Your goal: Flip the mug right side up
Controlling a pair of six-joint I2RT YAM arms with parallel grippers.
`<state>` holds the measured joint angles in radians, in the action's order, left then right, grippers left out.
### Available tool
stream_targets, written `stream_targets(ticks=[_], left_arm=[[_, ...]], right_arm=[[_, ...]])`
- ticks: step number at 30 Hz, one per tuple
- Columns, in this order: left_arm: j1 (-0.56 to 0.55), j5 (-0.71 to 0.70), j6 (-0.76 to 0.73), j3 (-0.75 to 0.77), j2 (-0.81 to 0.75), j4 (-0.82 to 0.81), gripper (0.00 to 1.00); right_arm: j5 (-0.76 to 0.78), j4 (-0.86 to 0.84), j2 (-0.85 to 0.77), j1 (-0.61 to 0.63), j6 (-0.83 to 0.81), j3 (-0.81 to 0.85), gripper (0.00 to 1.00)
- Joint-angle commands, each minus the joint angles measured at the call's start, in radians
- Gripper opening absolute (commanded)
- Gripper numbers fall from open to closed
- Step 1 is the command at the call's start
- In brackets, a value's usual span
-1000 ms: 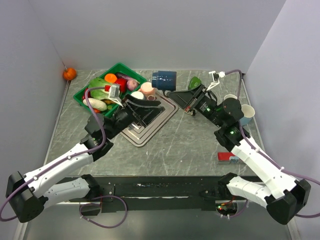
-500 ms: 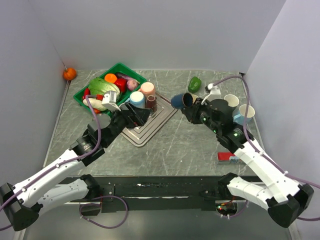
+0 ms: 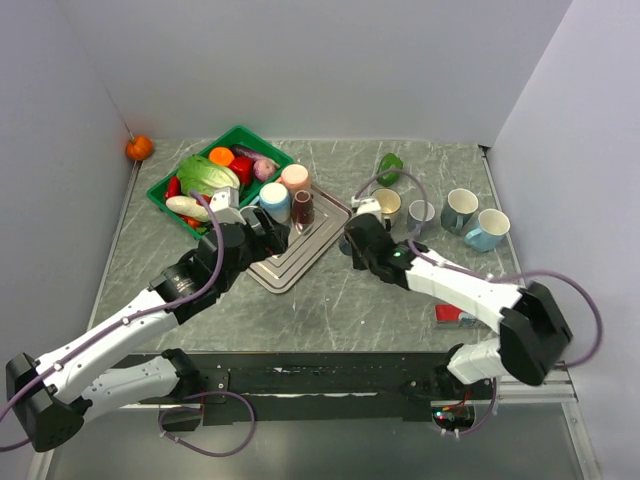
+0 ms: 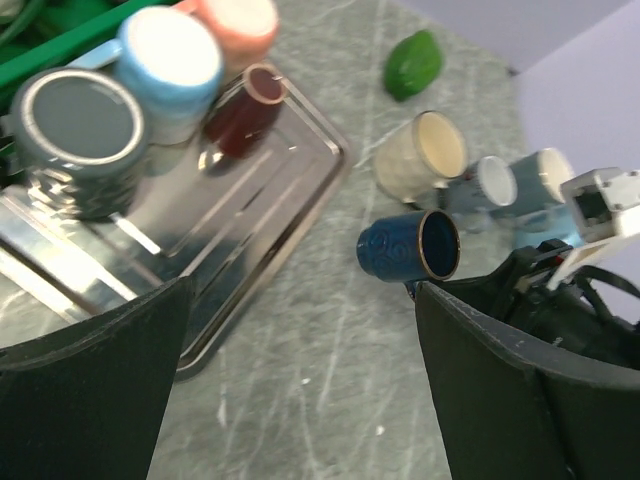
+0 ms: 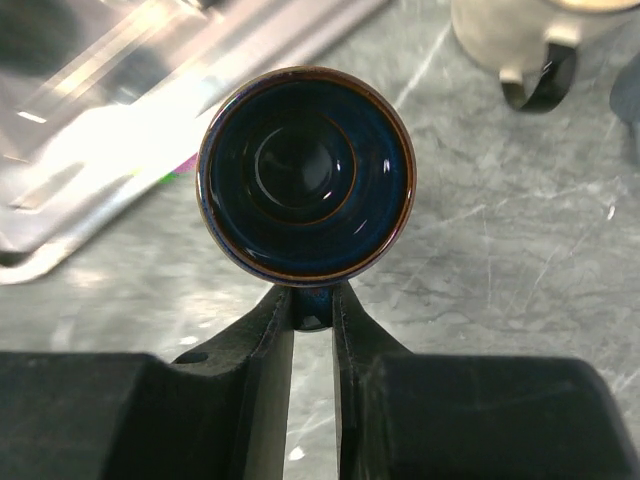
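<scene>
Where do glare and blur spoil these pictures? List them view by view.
Right wrist: the silver metal tray burns out to white glare at upper left, while the dark blue glazed mug is sharp. Left wrist: the light blue cup is smeared by blur, the black fingers in front soft. Top external: even light, soft shadows.

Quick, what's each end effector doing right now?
Left end effector: open, holding nothing.
Right end effector: closed, holding the mug.
</scene>
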<state>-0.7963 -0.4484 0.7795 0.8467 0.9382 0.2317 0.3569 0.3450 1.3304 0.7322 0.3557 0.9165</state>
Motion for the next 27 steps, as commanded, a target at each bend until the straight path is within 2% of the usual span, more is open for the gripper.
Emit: stream_targets(ticks=[1,8,13,27], left_arm=[[0.003,-0.081,0.017,0.051,0.020,0.076,0.96],[0.046,-0.125,0.053,0.061,0.069,0.161,0.96],[0.133,-0.107,0.067,0.052,0.091,0.192,0.96],[0.258,-0.073,0.038,0.045,0.129,0.175,0.96]], right_arm=[[0.154,-0.052,0.084,0.024,-0.021,0.090,0.00],[0.220,-0.011,0.246,0.039,-0.040,0.173,0.00],[0.229,0.049,0.325,0.038,-0.049,0.243,0.00],[0.197,0.140,0.405,0.035,-0.001,0.292,0.00]])
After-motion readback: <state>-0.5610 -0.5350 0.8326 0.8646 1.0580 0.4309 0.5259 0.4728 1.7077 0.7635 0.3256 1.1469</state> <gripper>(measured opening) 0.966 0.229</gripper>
